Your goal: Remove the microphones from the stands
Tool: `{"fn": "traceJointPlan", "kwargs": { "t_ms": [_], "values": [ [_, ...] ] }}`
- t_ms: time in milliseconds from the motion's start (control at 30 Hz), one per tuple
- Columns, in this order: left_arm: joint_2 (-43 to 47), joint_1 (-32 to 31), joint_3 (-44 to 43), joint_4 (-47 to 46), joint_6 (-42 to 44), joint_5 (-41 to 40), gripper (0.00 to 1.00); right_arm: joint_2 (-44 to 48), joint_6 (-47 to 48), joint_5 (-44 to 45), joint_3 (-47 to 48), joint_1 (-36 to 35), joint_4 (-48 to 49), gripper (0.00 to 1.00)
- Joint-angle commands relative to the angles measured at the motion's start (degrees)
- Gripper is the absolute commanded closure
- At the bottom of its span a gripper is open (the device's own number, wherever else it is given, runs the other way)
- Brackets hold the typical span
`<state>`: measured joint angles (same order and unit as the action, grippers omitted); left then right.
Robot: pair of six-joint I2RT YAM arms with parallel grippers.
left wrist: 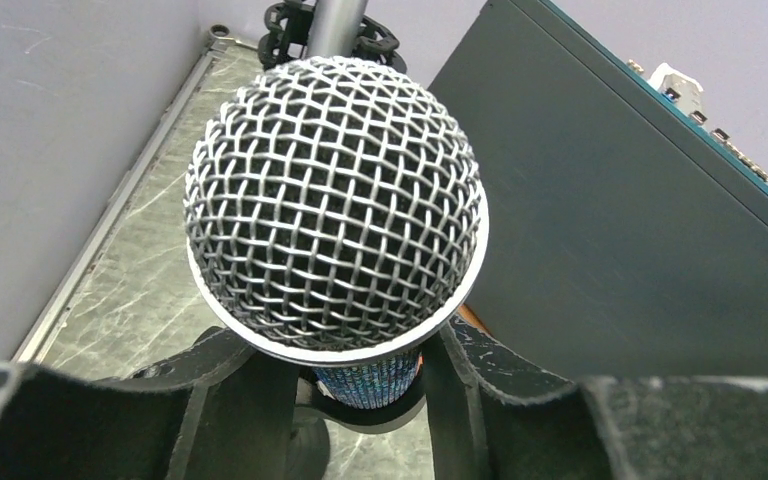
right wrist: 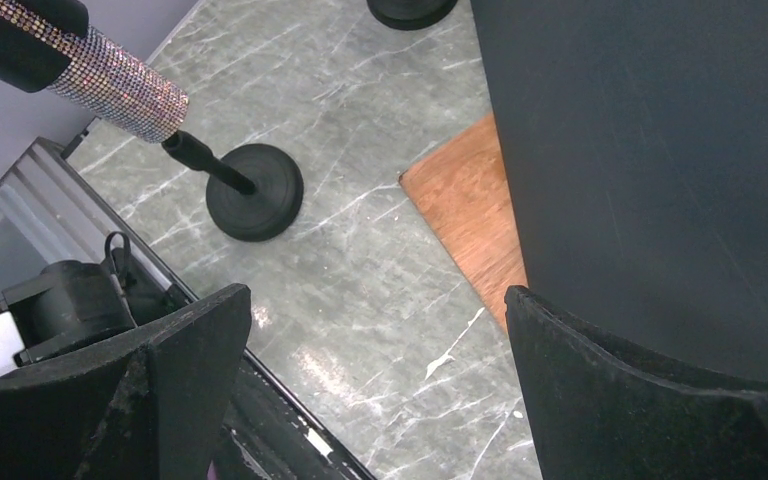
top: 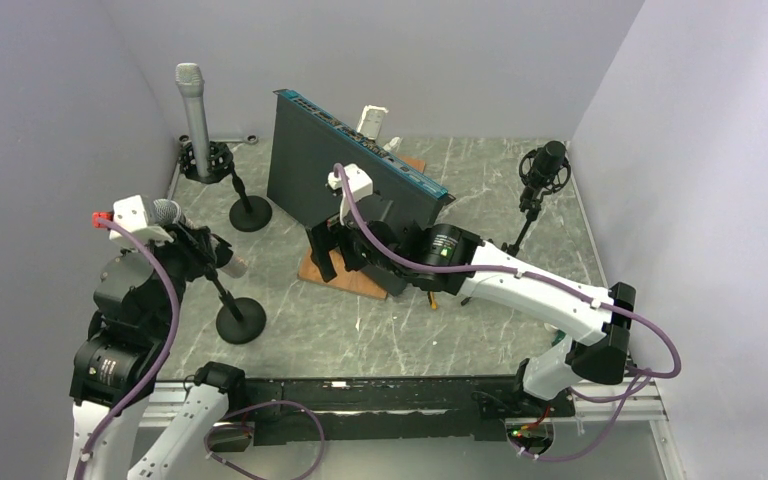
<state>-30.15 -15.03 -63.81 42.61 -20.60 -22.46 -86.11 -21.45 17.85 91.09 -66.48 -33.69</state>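
The microphone (top: 167, 211) has a silver mesh head (left wrist: 335, 200) and a glittery body (right wrist: 110, 85). It sits tilted in the clip of a short black stand with a round base (top: 241, 320) at the front left. My left gripper (top: 192, 240) is shut on the microphone, its two black fingers (left wrist: 245, 385) pressed against the body just under the mesh head. The microphone sits in the stand's clip. My right gripper (top: 332, 250) hangs open over the table by the dark panel, with nothing between its fingers (right wrist: 200, 340).
A tall silver microphone (top: 191, 105) stands in a shock mount at the back left, its round base (top: 250, 213) nearby. A large dark panel (top: 350, 170) stands upright on a wooden board (right wrist: 470, 220) in the middle. A black studio microphone (top: 545, 170) stands at the back right.
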Motion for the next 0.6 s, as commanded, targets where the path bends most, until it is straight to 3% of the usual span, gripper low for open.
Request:
{"fn": "traceJointPlan", "kwargs": {
  "t_ms": [0, 100, 233, 567],
  "values": [
    [-0.9, 0.3, -3.1, -0.3, 1.5, 4.1, 0.79, 2.3, 1.1, -0.9, -0.5, -0.1, 2.6, 0.0],
    [-1.9, 0.3, -6.2, 1.8, -0.7, 7.0, 0.88, 2.1, 1.2, -1.2, 0.3, -0.1, 2.1, 0.0],
    [-3.5, 0.3, -10.1, 2.8, -4.0, 17.5, 1.0, 2.3, 1.1, -1.1, 0.1, -0.1, 2.4, 0.0],
    [-4.6, 0.3, -7.1, -3.7, -13.0, 30.6, 1.0, 2.1, 1.1, -2.6, -0.3, -0.6, 3.9, 0.0]
  ]
}}
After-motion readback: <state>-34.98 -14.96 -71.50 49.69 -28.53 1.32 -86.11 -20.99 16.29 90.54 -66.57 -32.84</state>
